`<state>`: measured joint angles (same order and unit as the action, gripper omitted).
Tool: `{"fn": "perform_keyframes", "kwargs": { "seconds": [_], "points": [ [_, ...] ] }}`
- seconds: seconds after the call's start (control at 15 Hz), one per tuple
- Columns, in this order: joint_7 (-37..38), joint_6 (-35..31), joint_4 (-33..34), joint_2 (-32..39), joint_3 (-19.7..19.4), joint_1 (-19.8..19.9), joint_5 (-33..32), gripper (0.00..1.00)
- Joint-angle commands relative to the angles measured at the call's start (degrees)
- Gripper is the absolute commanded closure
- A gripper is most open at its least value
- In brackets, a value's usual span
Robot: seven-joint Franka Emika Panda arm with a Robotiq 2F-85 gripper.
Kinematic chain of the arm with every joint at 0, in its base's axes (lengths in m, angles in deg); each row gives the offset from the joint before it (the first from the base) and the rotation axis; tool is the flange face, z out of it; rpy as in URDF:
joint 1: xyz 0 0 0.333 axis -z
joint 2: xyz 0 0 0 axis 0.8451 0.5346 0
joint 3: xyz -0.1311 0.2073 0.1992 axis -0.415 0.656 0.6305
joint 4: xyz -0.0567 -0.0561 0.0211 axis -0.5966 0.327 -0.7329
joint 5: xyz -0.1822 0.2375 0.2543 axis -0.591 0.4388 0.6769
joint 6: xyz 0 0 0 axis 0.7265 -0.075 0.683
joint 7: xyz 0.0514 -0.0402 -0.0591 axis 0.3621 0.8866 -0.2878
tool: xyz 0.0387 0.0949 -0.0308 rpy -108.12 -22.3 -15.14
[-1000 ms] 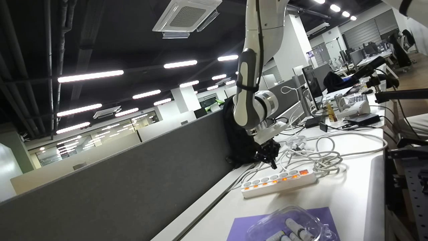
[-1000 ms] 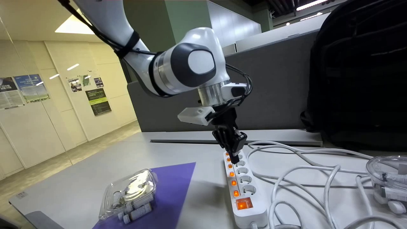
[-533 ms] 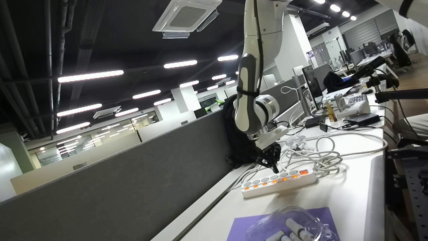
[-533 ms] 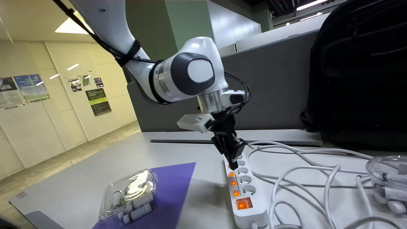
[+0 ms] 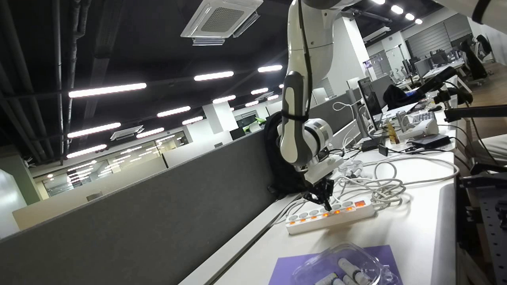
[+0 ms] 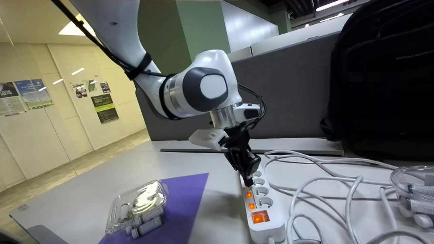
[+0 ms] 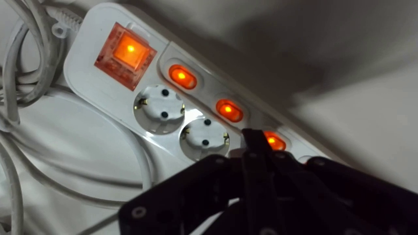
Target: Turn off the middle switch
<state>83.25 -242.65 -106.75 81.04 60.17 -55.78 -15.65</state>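
Observation:
A white power strip (image 5: pixel 340 222) lies on the desk and also shows in an exterior view (image 6: pixel 276 218) and the wrist view (image 7: pixel 101 78). It has a row of small orange switches beside round sockets, and a larger lit main switch (image 7: pixel 130 54) at its cord end. My gripper (image 7: pixel 256 132) is shut and empty, pointing down over the strip. Its tip partly covers the third small switch from the cord end (image 7: pixel 276 141), which glows. The two small switches nearer the main switch (image 7: pixel 182 76) (image 7: pixel 229 111) glow too. I cannot tell whether the tip touches the strip.
Loose white cables (image 6: pixel 325 200) lie beside the strip. A clear box with tubes (image 6: pixel 139 206) sits on a purple sheet (image 6: pixel 190 196). A clear round container (image 6: pixel 413 193) stands among the cables. A grey partition (image 6: pixel 281 91) and a black backpack (image 6: pixel 383 88) stand behind.
My gripper has come down and moved along the strip toward its cord end, and its tip is now lower over the small switches. The strip has not moved, and the switches in view stay lit.

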Motion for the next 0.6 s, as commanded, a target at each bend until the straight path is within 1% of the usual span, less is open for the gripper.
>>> {"fn": "perform_keyframes", "kwargs": {
  "seconds": [0.0,0.27,0.53],
  "points": [
    [0.29,-1.39,0.65,1.0,-0.28,-0.68,-0.58,1.0],
    [-0.42,-2.42,0.74,1.54,0.07,-0.93,-0.42,1.0],
    [-0.9,-1.48,1.35,2.2,0.36,-0.39,0.22,1.0]
  ]
}}
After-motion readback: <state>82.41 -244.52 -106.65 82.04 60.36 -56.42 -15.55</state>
